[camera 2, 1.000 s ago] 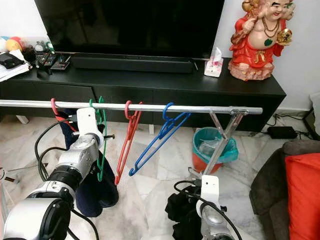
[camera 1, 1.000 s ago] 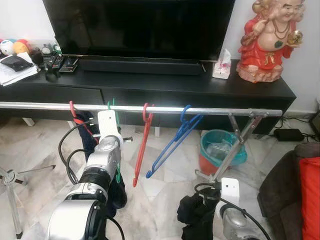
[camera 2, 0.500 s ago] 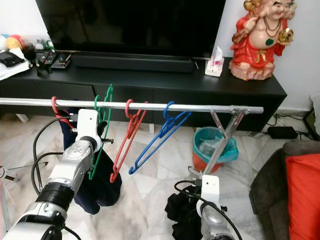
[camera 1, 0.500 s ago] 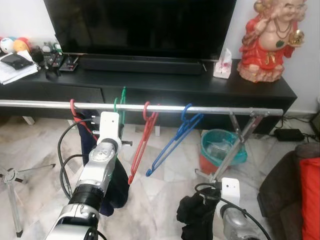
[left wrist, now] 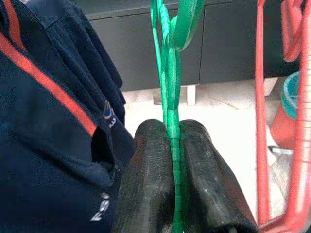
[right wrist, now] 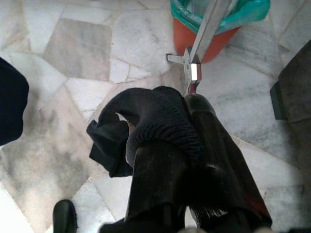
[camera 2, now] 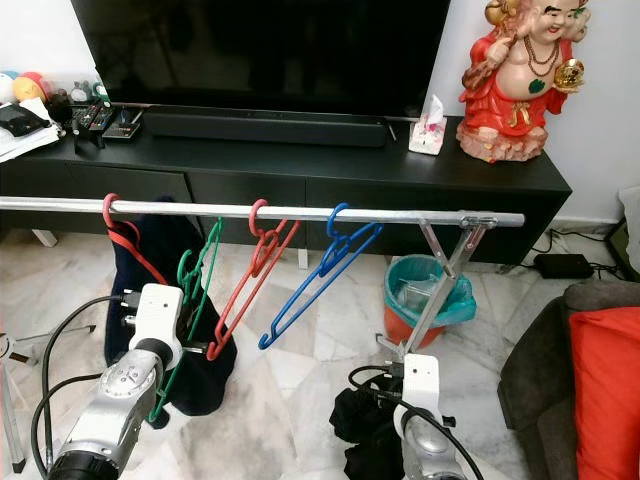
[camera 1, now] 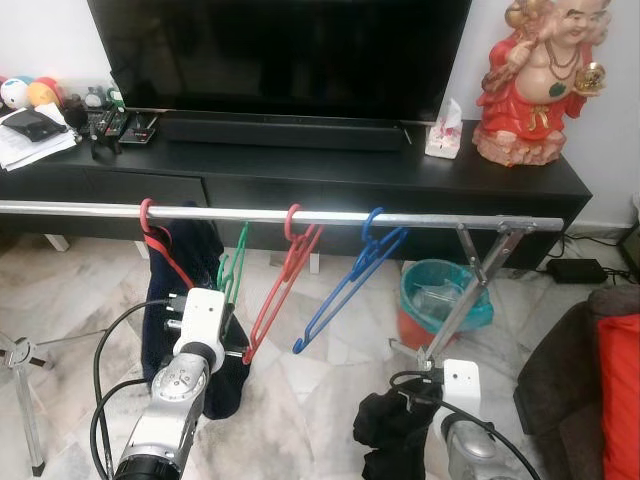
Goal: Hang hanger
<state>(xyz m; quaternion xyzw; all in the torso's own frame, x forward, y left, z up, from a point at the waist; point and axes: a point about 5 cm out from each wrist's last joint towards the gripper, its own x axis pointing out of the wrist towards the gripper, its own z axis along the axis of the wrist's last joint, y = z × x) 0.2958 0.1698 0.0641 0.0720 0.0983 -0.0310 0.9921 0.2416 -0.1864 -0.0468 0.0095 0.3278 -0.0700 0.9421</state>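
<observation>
A green hanger [camera 1: 233, 262] hangs in the air just below the silver rail [camera 1: 430, 220], between a navy garment on a red hanger [camera 1: 165, 262] and an empty red hanger [camera 1: 283, 275]. Its hook is off the rail. My left gripper [left wrist: 173, 128] is shut on the green hanger's thin bar [left wrist: 167, 73], with the navy garment [left wrist: 48, 121] close beside it. A blue hanger [camera 1: 352, 272] hangs further right on the rail. Low near the floor, my right gripper [right wrist: 181, 116] is shut on a black cloth [right wrist: 146, 116].
Behind the rail stands a black TV bench [camera 1: 400, 170] with a TV [camera 1: 280, 50], a red statue [camera 1: 535, 85] and a tissue box [camera 1: 443, 130]. A teal-lined bin [camera 1: 440, 300] sits by the rail's leg. A tripod [camera 1: 20, 380] is at left, a sofa with a red cushion [camera 1: 615, 390] at right.
My left arm has dropped and drawn back with the green hanger; its hook, raised above the rail half a second ago, is now below it. The right arm is unchanged.
</observation>
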